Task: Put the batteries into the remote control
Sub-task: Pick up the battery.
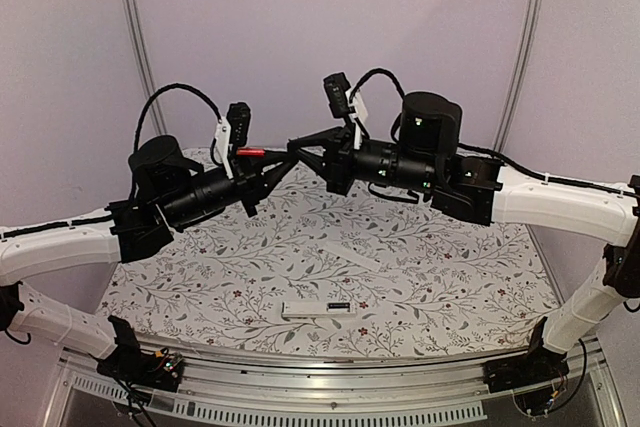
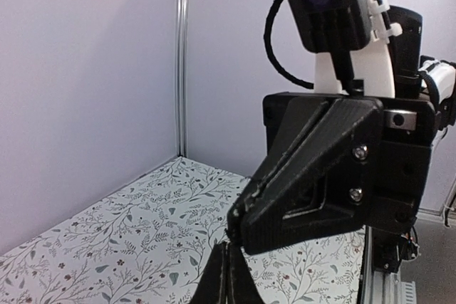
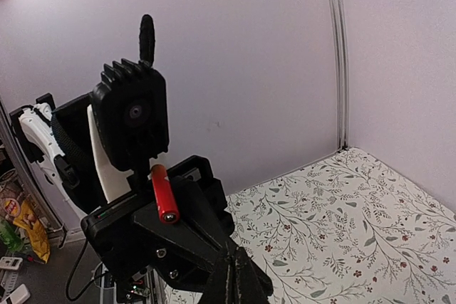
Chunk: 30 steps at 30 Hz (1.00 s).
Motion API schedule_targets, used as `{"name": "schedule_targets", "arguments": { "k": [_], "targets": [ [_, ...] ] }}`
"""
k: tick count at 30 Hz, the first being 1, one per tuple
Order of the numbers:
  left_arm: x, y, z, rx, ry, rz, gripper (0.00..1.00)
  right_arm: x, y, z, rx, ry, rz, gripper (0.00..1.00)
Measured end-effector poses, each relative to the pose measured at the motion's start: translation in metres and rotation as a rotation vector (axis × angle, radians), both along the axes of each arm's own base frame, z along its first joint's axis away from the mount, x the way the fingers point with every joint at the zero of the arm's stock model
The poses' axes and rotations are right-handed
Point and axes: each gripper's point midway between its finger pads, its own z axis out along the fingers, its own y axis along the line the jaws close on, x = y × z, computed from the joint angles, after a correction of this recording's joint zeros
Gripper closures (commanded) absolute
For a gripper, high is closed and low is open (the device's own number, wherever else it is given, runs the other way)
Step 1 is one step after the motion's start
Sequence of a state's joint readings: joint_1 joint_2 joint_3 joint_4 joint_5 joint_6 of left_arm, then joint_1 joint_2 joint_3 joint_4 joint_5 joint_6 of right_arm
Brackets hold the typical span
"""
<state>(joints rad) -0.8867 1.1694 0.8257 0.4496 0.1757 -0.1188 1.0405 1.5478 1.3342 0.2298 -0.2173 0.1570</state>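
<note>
Both arms are raised above the table and their gripper tips meet in mid-air. My left gripper (image 1: 284, 160) is shut, its fingers closed together in the left wrist view (image 2: 228, 265). My right gripper (image 1: 297, 145) is also shut, as the right wrist view (image 3: 230, 275) shows. A red battery (image 1: 250, 151) lies on top of the left gripper's body, outside its jaws; it also shows in the right wrist view (image 3: 162, 194). The white remote control (image 1: 318, 309) lies on the cloth near the front edge. The dark battery is in the right end of the remote.
A thin white cover plate (image 1: 350, 253) lies on the floral cloth (image 1: 450, 277) behind the remote. Purple walls with metal corner posts (image 1: 135, 37) enclose the table. A metal rail (image 1: 320, 387) runs along the near edge.
</note>
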Motion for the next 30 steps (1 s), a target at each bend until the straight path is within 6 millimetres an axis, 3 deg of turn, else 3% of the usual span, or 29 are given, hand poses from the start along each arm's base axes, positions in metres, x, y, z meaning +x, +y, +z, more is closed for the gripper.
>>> {"name": "schedule_targets", "arguments": {
  "k": [6,10,13,19,23,30],
  "targets": [
    [0.0,0.0,-0.001,0.003,0.002,-0.003,1.0,-0.002,-0.003,-0.004,-0.04,-0.036,0.0,0.82],
    [-0.002,-0.001,-0.001,0.003,0.001,-0.016,1.0,-0.006,-0.01,0.003,-0.06,-0.09,0.004,0.67],
    [-0.004,-0.002,-0.001,0.004,0.0,-0.025,1.0,-0.01,-0.014,0.014,-0.075,-0.139,0.029,0.54],
    [-0.006,-0.003,-0.001,0.004,-0.002,-0.041,1.0,-0.019,-0.016,0.052,-0.078,-0.218,0.115,0.39],
    [-0.007,-0.004,-0.001,0.005,-0.003,-0.046,1.0,-0.023,-0.004,0.066,-0.081,-0.26,0.189,0.4],
    [-0.009,-0.003,0.002,0.0,-0.01,-0.052,1.0,-0.018,0.023,0.031,-0.172,-0.215,0.272,0.51]
  ]
}}
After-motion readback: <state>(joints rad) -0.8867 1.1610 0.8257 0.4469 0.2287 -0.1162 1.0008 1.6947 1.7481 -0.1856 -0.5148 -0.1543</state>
